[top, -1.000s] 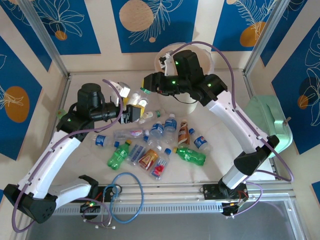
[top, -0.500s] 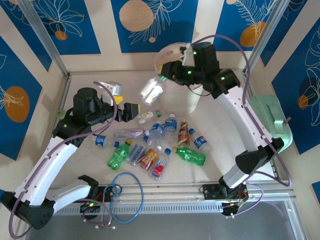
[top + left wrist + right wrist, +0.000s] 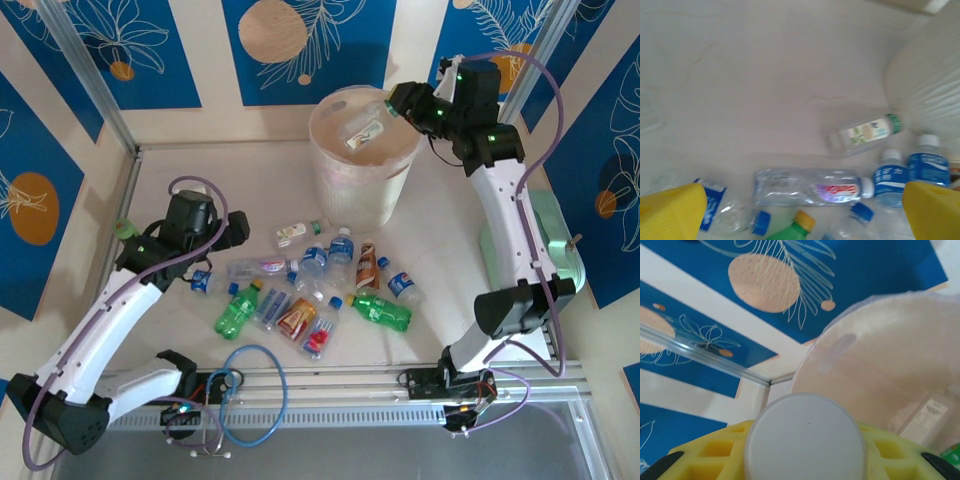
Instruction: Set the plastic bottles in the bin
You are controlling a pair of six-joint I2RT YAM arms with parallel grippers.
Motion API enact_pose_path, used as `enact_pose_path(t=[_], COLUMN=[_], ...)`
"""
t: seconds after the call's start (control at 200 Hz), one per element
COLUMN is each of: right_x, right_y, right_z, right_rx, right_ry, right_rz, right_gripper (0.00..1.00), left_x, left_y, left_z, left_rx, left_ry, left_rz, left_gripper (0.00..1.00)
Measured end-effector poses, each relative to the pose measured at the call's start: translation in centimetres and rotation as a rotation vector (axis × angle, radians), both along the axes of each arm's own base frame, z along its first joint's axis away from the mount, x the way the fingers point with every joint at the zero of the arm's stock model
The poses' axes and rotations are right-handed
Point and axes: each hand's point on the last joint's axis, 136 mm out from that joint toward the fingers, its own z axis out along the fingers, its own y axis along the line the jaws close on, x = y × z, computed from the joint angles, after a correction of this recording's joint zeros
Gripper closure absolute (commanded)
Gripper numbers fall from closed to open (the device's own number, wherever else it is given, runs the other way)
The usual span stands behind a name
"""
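The bin (image 3: 365,185) stands at the back of the table, its liner folded over the rim. My right gripper (image 3: 392,105) is shut on a clear plastic bottle (image 3: 364,131) with a white label, held over the bin's opening. In the right wrist view a white round cap (image 3: 805,440) sits between the yellow fingers (image 3: 705,452), with the bin's inside (image 3: 880,360) beyond. My left gripper (image 3: 240,228) hangs open and empty above the pile; its yellow fingers (image 3: 670,212) flank a clear bottle with a red label (image 3: 807,187). Several more bottles (image 3: 340,250) lie mid-table.
A mint-green box (image 3: 545,245) stands at the right, close to the right arm. A blue cable loop (image 3: 250,395) lies at the near rail. A small bottle with a green cap (image 3: 296,233) lies between the pile and the bin. Metal frame posts (image 3: 95,80) flank the table.
The left gripper opened and drew back left. The right gripper carried the bottle from mid-table up and right to above the bin.
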Motion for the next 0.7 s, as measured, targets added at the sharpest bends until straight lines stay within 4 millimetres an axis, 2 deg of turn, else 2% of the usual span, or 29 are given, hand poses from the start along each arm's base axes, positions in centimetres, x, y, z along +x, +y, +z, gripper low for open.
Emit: enact_pose_path(t=[0.205,0.345,0.515,0.7], right_x=[4.4,6.3,7.4,7.5], right_y=[-0.1,0.4,1.5,2.0], right_z=[-1.5,-3.3,-5.5,-6.5], right_rx=[-0.014,-0.036,-0.056,-0.070], right_ry=[0.016,0.042,0.081,0.102], right_rz=[-0.017,-0.011,0.010,0.024], right_gripper=[0.58,0.54,0.39,0.35], left_x=[-0.7,-1.5,-2.7,-3.4], left_y=[2.9,4.7,6.1,7.3], left_z=[-1.5,-3.6,-6.3,-7.7], left_rx=[0.025,0.028,0.027,0.019], left_ry=[0.073,0.144,0.230,0.279], left_rz=[0.120,0.193,0.248,0.301], left_gripper=[0.00,0.00,0.00,0.00])
